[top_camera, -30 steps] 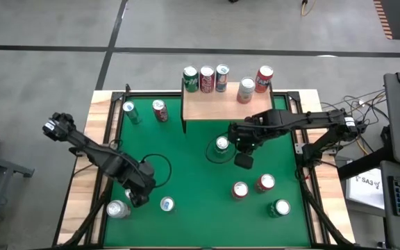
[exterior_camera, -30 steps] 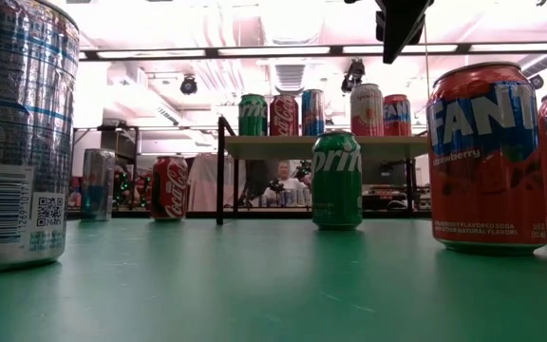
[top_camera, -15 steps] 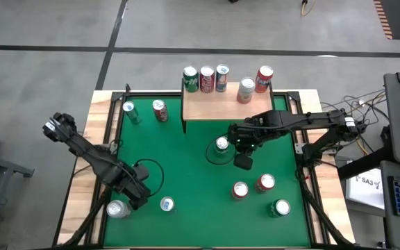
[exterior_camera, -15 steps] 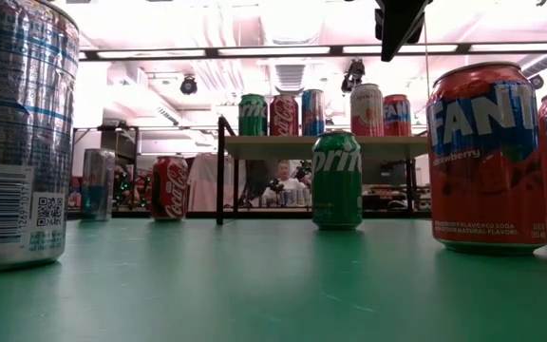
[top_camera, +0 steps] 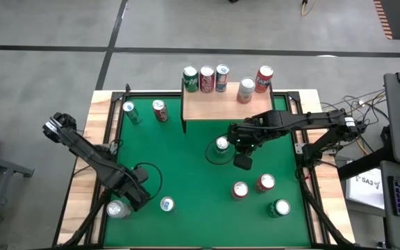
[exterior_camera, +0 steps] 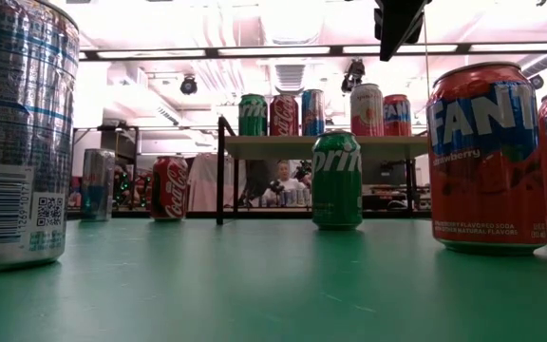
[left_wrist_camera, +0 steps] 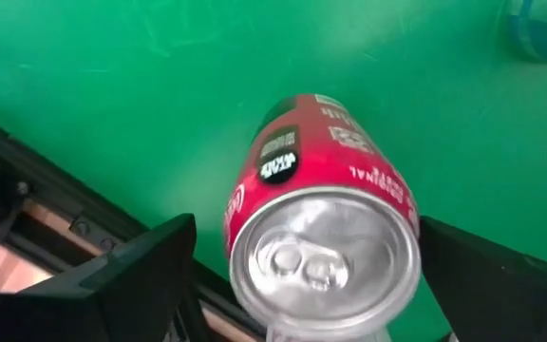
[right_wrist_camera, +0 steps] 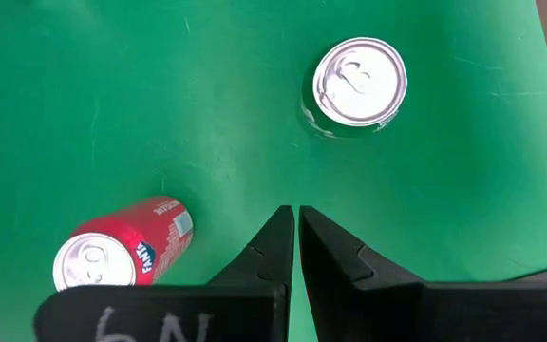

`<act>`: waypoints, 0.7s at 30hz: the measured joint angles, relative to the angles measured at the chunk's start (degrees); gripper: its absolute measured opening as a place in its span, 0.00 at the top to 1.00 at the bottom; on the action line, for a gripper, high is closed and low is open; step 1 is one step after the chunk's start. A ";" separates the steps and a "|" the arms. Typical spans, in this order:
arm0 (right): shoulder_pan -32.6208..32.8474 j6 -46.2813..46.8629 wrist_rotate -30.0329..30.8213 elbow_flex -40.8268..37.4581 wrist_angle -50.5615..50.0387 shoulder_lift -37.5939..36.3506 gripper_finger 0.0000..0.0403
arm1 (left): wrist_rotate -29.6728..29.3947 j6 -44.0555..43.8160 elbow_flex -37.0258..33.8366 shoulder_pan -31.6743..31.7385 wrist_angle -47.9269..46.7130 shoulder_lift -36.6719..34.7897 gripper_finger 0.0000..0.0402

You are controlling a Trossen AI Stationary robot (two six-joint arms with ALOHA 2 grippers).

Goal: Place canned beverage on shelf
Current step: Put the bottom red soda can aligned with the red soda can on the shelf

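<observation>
Left gripper [top_camera: 132,196] is hovering near the front left corner of the counter [top_camera: 186,180], fingers [left_wrist_camera: 126,285] standing spread wide with nothing between them gripped. In the left wrist view a red can [left_wrist_camera: 323,214] is standing upright on the green felt between the two fingers, silver top toward the camera; whether the fingers are touching it cannot be told. From above, this can [top_camera: 119,208] is hidden under the gripper, close to the counter's front left corner, with a blue-topped can [top_camera: 167,204] a little toward the centre along the front edge.

Right gripper [top_camera: 242,161] is hanging over the middle of the counter, fingers [right_wrist_camera: 272,249] pressed together and holding nothing. A green Sprite can [top_camera: 221,144] is standing near it, toward the shelf side. In the right wrist view a red Fanta can [right_wrist_camera: 112,252] and a silver-topped can [right_wrist_camera: 359,84] are both standing apart from the closed fingers.

The shelf [top_camera: 221,107] is sitting at the middle of the counter's back edge. Five cans are standing on its top board: a green one [top_camera: 190,78], a red one [top_camera: 206,78], a blue-striped one [top_camera: 221,76], a pale pink one [top_camera: 246,90] and a red Fanta [top_camera: 264,78].

Two further cans [top_camera: 143,111] are standing on the felt near the back left corner; three more [top_camera: 261,194] are grouped near the front right corner.
</observation>
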 joint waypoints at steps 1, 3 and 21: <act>0.00 -0.01 0.00 0.00 0.00 0.00 0.97 | -0.01 0.06 -0.67 0.00 0.98 0.00 0.07; 0.00 0.01 0.00 0.00 0.02 0.00 0.97 | 0.01 0.34 -1.72 0.00 2.67 0.00 0.07; 1.39 -0.07 0.55 0.00 2.90 0.00 0.97 | -1.26 7.14 1.30 0.05 1.33 -0.04 0.29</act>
